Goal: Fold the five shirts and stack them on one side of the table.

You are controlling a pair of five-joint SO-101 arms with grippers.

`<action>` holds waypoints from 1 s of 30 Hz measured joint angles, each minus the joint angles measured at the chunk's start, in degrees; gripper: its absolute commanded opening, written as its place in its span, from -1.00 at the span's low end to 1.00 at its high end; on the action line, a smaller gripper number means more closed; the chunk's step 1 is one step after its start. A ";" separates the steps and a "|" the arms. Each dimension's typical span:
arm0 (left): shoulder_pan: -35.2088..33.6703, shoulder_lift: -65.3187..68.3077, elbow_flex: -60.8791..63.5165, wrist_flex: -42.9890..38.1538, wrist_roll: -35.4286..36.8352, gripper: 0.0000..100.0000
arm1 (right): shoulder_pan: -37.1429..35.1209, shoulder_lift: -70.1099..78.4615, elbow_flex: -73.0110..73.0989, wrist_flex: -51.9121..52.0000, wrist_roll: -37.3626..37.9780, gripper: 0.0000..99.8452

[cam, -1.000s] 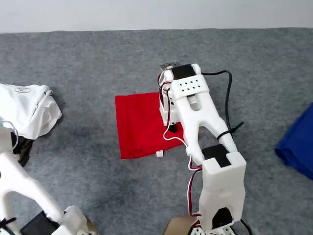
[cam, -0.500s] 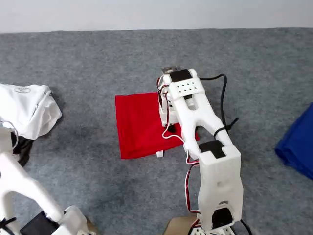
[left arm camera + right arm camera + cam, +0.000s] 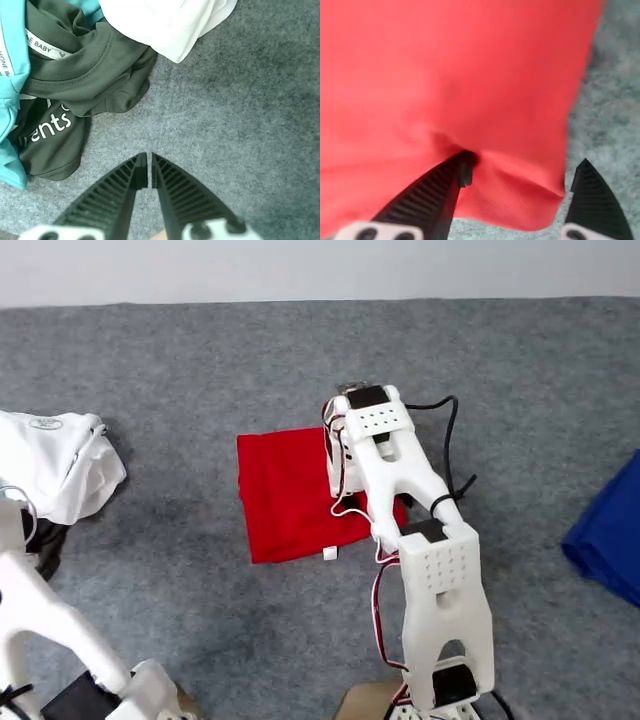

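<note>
Where the white wall [image 3: 300, 265] meets its far edge, the counter [image 3: 200, 360] wears a grey, carpet-like cover. Near its middle the folded red shirt [image 3: 285, 495] lies flat. It is a rectangle with its long axis running from left to right, slightly tilted. The right hand [image 3: 525, 165] is wide open at the shirt's edge, one finger pressed into the cloth, the other over grey. The left hand [image 3: 149, 157], closed and empty, hovers beside the dark green shirt [image 3: 85, 75].

Right gripper [image 3: 525, 169] jaws apart, straddling the corner edge of the smooth red fabric shirt [image 3: 455, 75]. 1 black ribbed finger [image 3: 437, 192] digs into the cloth, puckering it. The other sits over the grey felt table cover [image 3: 615, 95].
</note>
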 measured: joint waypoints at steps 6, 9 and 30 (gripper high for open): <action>0.00 0.00 0.00 0.00 0.00 -0.93 | -0.18 1.76 -1.58 0.26 0.00 -0.97; 0.00 0.00 0.00 0.00 0.00 -0.93 | -0.09 1.93 -2.81 1.58 2.81 -0.98; 0.00 0.00 0.00 0.00 0.00 -0.93 | 18.55 -3.87 -9.85 7.30 37.19 -0.98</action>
